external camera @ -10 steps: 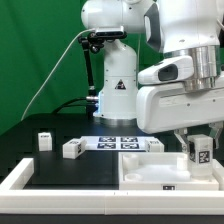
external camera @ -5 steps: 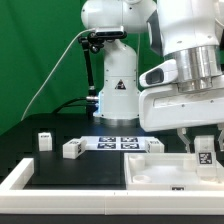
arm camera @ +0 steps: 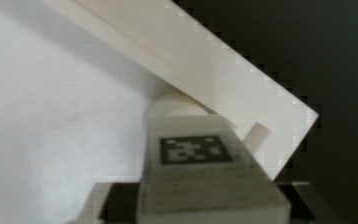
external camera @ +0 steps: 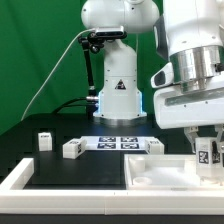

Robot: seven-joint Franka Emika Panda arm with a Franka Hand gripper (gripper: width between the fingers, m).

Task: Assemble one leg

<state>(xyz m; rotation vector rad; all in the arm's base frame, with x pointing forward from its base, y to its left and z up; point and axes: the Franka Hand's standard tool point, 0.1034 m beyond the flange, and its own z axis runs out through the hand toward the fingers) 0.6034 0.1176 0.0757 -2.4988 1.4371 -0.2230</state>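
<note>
My gripper [external camera: 209, 152] is shut on a leg [external camera: 208, 154], a small white post with a black-and-white tag, and holds it upright at the exterior view's right, over the near right corner of the large white panel [external camera: 160, 172]. In the wrist view the leg [arm camera: 201, 140] fills the space between the black fingers [arm camera: 115, 202], its far end close to the panel's corner [arm camera: 274, 110]; whether it touches is not clear. Two more legs [external camera: 46, 141] [external camera: 73, 148] lie on the black table at the left, and another [external camera: 155, 144] lies behind the panel.
The marker board [external camera: 120, 142] lies flat in the middle, before the robot base [external camera: 118, 95]. A white rim [external camera: 22, 178] runs along the table's front left edge. A green backdrop stands behind.
My gripper has moved toward the exterior view's right with the leg in it. The large white panel has shifted slightly to the right; the other parts have not moved.
</note>
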